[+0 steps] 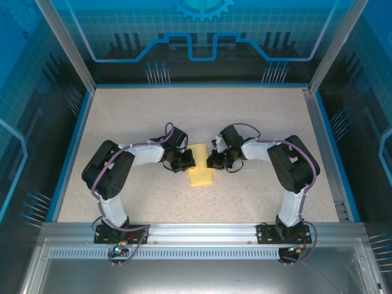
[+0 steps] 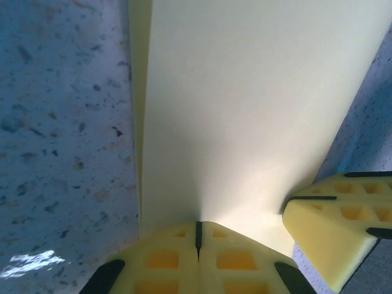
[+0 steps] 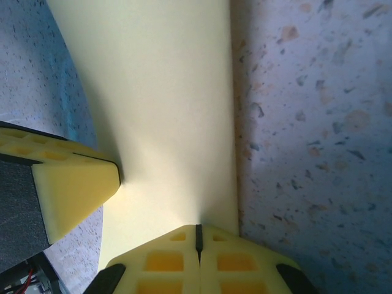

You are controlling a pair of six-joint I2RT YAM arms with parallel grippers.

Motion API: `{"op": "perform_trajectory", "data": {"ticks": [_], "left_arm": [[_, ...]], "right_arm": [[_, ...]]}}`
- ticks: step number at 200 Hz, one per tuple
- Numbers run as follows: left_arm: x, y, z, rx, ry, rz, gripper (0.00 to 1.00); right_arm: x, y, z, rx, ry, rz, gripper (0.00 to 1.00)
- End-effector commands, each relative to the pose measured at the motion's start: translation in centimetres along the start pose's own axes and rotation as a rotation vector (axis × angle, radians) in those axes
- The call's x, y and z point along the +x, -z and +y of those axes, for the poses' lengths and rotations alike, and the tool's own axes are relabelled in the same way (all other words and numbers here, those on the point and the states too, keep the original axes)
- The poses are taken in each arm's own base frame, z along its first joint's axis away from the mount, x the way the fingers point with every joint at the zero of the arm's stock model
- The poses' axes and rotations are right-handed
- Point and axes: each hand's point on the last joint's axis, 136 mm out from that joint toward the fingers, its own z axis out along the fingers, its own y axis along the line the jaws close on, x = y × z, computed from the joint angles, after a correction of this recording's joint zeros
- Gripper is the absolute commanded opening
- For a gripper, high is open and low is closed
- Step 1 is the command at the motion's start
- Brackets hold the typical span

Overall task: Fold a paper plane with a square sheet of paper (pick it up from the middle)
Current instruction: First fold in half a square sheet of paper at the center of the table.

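The square sheet of paper point(image 1: 200, 174) is pale yellow and lies mid-table as a narrow doubled strip running near to far. My left gripper point(image 1: 187, 162) is shut on its left edge at mid-length. In the left wrist view the gripper point(image 2: 198, 229) has both pads together, a faint ridge of paper point(image 2: 245, 110) runs into the slit, and a second layer shows along the left side. My right gripper point(image 1: 212, 161) is shut on the opposite edge. The right wrist view shows the gripper point(image 3: 198, 233) pinching the paper point(image 3: 165, 104) the same way. Each wrist view catches the other gripper's fingers point(image 2: 334, 236) point(image 3: 67, 190).
The speckled beige table point(image 1: 135, 116) is bounded by a blue rim and transparent blue walls on three sides. An aluminium rail point(image 1: 202, 231) with both arm bases runs along the near edge. Both arms bend inward, elbows out toward the table's sides.
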Motion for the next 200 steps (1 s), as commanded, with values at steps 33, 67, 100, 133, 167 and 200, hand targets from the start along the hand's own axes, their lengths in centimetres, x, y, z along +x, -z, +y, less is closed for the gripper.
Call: {"op": "perform_trajectory", "data": {"ticks": [33, 67, 100, 133, 167, 200], "left_arm": [[-1.8, 4.4, -7.8, 0.23, -0.106, -0.074, 0.0], [-3.1, 2.8, -8.8, 0.295, -0.062, -0.09, 0.0], [-4.4, 1.7, -9.6, 0.331, -0.061, -0.108, 0.0], [-4.4, -0.1, -9.1, 0.323, -0.037, -0.058, 0.0], [-3.9, -1.9, -9.2, 0.334, -0.034, 0.017, 0.0], [-4.4, -3.7, -8.0, 0.273, -0.018, 0.035, 0.0]], "right_arm": [[2.1, -0.8, -3.9, 0.075, -0.068, 0.082, 0.04], [2.4, -0.9, -4.0, 0.065, -0.071, 0.09, 0.04], [2.7, -1.0, -4.0, 0.057, -0.073, 0.093, 0.04], [2.6, -0.9, -3.9, 0.054, -0.073, 0.088, 0.04], [2.5, -0.9, -3.8, 0.051, -0.076, 0.089, 0.04], [2.7, -0.9, -3.9, 0.055, -0.079, 0.092, 0.04]]}}
